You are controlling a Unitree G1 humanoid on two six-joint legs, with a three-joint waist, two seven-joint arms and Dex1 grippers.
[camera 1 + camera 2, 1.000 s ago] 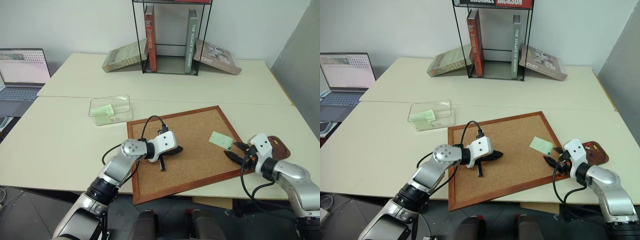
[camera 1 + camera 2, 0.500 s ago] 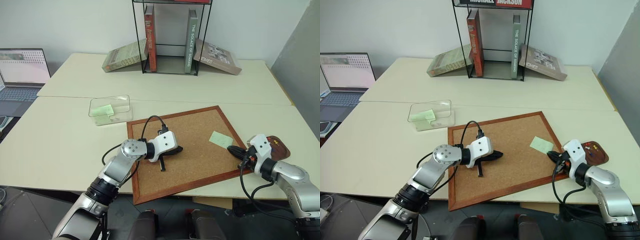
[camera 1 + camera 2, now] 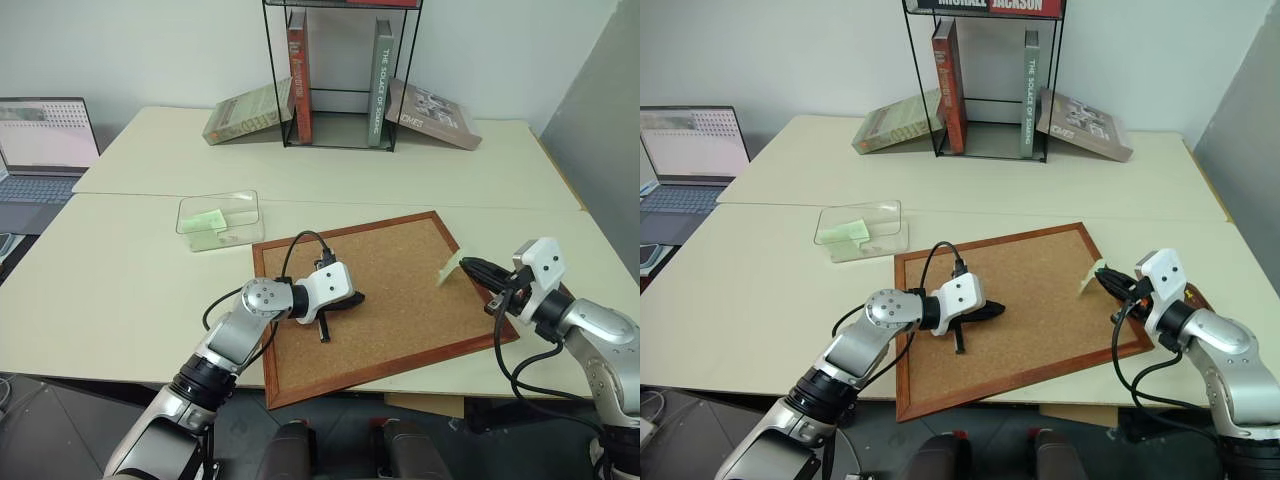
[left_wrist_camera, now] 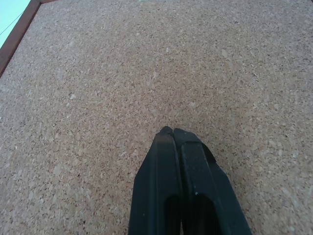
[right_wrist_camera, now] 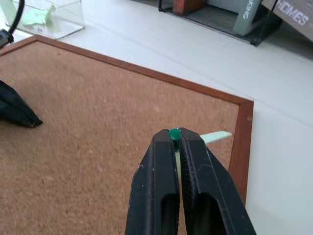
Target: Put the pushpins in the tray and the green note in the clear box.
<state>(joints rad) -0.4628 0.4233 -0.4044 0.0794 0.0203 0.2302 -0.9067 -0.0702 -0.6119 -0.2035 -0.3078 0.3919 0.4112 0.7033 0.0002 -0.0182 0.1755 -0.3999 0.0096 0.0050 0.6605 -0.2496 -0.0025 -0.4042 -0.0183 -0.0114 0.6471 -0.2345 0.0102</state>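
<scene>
My right gripper (image 3: 468, 266) hangs above the right edge of the cork board (image 3: 390, 250), shut on a green pushpin (image 5: 174, 133) at its fingertips. The green note (image 3: 450, 268) dangles from that pin, lifted off the board and tilted on edge; a pale corner of the green note (image 5: 215, 136) shows past the fingers. My left gripper (image 3: 355, 298) is shut with nothing in it, its tip (image 4: 168, 132) resting on the cork near the board's middle. The clear box (image 3: 245, 205) stands on the table beyond the board's far left corner. The tray lies behind my right hand, almost wholly hidden.
Pale green slips (image 3: 208, 222) lie inside the clear box. A black wire rack (image 3: 340, 75) with books stands at the back of the table, with more books leaning on either side. A laptop (image 3: 45, 140) sits open at the far left.
My right gripper closed on the pin at the note's corner, then rose and pulled the note up off the cork board. The left arm stayed still.
</scene>
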